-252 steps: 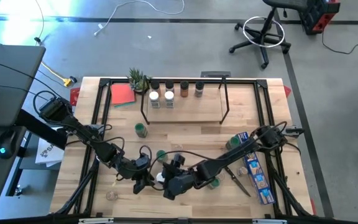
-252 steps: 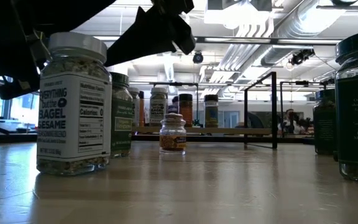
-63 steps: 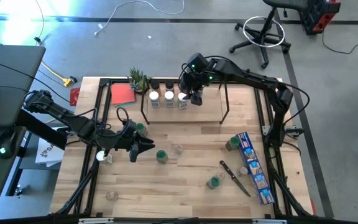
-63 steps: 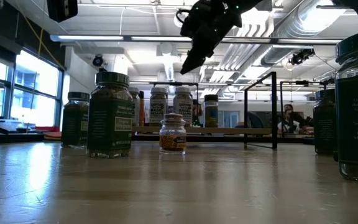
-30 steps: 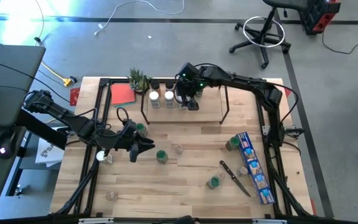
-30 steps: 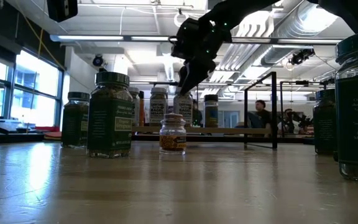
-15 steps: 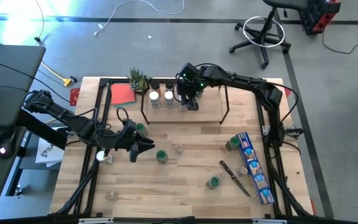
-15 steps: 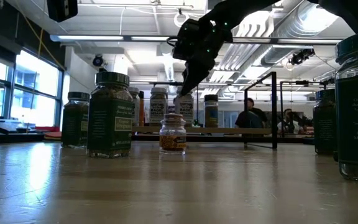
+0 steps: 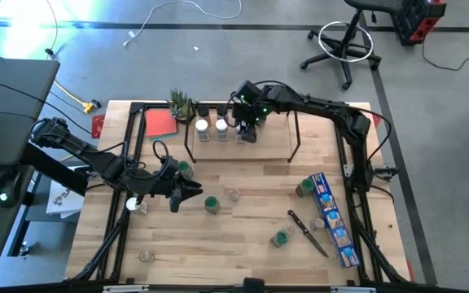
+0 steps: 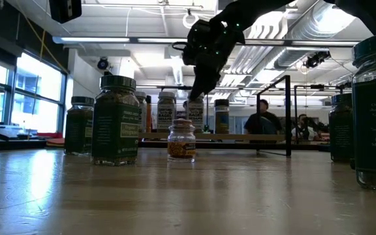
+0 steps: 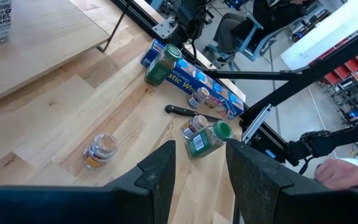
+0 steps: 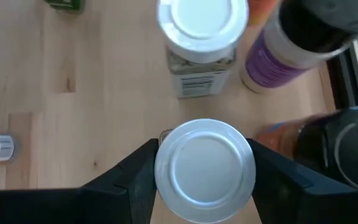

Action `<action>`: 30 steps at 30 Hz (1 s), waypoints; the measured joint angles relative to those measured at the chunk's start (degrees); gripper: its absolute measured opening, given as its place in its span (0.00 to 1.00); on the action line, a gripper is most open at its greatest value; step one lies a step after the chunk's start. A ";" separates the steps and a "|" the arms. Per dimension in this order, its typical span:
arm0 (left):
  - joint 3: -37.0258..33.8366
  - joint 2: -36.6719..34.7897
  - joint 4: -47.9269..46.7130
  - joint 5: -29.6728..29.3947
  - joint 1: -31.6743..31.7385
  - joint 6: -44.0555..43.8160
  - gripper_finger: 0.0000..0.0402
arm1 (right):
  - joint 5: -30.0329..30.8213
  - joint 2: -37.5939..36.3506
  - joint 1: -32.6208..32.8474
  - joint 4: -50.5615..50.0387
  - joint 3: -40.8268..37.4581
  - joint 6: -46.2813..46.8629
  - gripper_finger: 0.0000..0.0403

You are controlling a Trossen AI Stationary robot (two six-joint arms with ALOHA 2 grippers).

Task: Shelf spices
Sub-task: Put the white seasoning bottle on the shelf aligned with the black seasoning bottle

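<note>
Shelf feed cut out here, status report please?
Right gripper fingers round white-capped clear jar on black-rod wood shelf. Left gripper waits, empty.

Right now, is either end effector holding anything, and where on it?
The right end effector grips a white-capped spice jar by its sides, at the shelf. The left end effector holds nothing.

right tool (image 10: 198, 91) over shelf (image 10: 214, 136) jar (image 10: 195, 112) | small jar (image 10: 181, 140) mid-table | person (image 10: 261, 123) behind

A long blue box (image 9: 333, 220) lies beside a black-handled utensil (image 9: 308, 233); a red card (image 9: 160, 124) sits by a small plant (image 9: 181, 104).
</note>
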 joint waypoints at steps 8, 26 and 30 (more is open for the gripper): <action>0.00 0.00 0.00 0.00 0.00 0.02 0.34 | 1.10 -0.02 -0.05 0.02 0.00 -0.01 0.52; 0.00 0.00 0.00 0.00 0.00 -0.02 0.34 | 0.47 -0.02 -0.03 0.11 0.00 0.16 0.55; 0.00 0.00 0.00 0.00 0.00 -0.04 0.34 | 0.45 -0.02 0.01 0.04 0.00 1.46 0.55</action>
